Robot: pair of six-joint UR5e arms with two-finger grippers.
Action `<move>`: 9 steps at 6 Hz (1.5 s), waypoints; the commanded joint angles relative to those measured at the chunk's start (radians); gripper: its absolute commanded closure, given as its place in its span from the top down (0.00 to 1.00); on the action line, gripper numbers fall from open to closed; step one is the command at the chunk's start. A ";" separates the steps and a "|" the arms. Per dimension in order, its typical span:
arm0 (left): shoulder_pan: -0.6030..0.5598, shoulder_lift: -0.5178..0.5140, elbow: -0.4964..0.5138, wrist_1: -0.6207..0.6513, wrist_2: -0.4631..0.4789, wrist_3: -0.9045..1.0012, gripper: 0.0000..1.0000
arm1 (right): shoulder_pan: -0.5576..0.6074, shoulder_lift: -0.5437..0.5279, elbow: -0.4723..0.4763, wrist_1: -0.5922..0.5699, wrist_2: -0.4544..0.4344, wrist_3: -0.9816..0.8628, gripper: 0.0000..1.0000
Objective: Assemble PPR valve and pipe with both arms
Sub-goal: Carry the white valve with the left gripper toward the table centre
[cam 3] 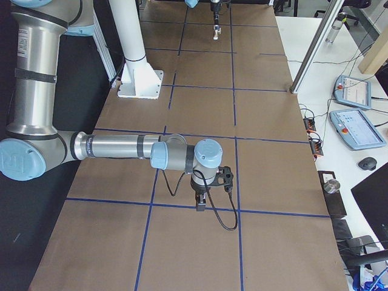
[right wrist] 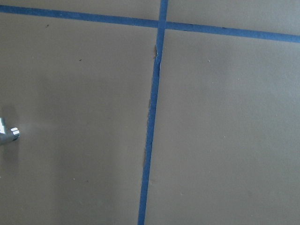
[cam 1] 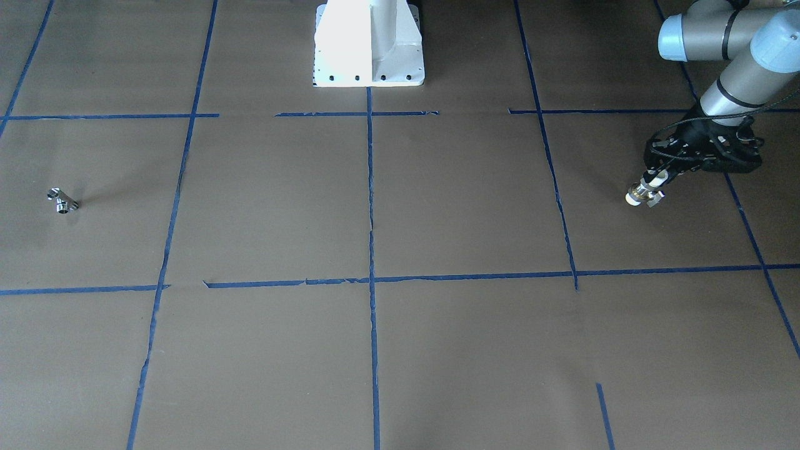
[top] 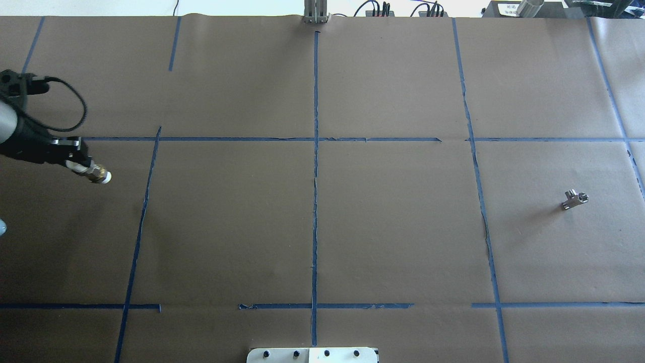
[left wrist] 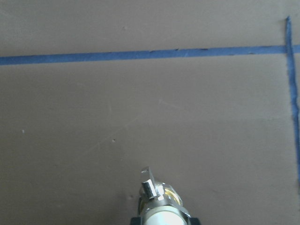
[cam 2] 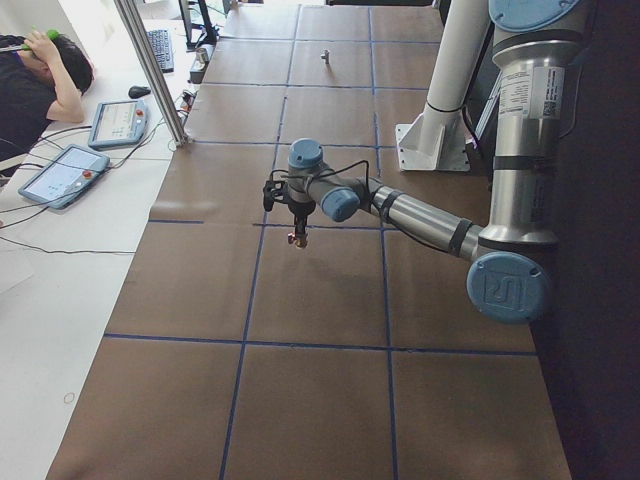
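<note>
My left gripper [cam 1: 657, 180] is shut on the PPR valve [cam 1: 644, 195], a stubby fitting with white ends and a brass middle, and holds it above the table at the robot's far left. In the overhead view the left gripper [top: 76, 164] shows with the valve [top: 99, 175] sticking out of it. The valve [left wrist: 157, 201] also shows in the left wrist view. The chrome T-shaped pipe [top: 574, 199] lies alone on the paper at the far right [cam 1: 62, 201]. My right gripper [cam 3: 200, 204] hangs over the table in the exterior right view only. I cannot tell whether it is open or shut.
The white pedestal base [cam 1: 369, 47] stands at the table's robot side. Blue tape lines [top: 315, 151] divide the brown paper. A chrome bit of the pipe [right wrist: 7, 133] shows at the right wrist view's left edge. A seated operator [cam 2: 35, 80] and tablets [cam 2: 60, 172] are beside the table.
</note>
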 commanded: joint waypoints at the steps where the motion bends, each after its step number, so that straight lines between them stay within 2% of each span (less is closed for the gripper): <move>1: 0.156 -0.255 -0.018 0.229 0.013 -0.231 0.00 | 0.000 0.000 0.000 0.000 0.001 0.000 1.00; 2: 0.236 -0.387 0.003 0.319 0.082 -0.332 0.00 | 0.000 0.000 -0.002 0.000 0.001 0.000 1.00; 3: 0.311 -0.510 0.076 0.352 0.143 -0.432 0.00 | 0.000 0.000 -0.003 0.000 0.001 0.000 1.00; 4: 0.347 -0.626 0.192 0.353 0.180 -0.488 0.00 | 0.000 0.000 -0.002 0.000 0.001 0.000 1.00; 5: 0.391 -0.691 0.281 0.339 0.240 -0.520 0.00 | 0.000 0.000 -0.003 0.000 0.001 0.002 1.00; 6: 0.416 -0.763 0.367 0.337 0.256 -0.545 0.00 | 0.000 0.002 -0.003 0.000 0.006 0.003 1.00; 9: 0.457 -0.778 0.419 0.291 0.263 -0.548 0.00 | 0.000 0.002 -0.005 0.000 0.009 0.003 1.00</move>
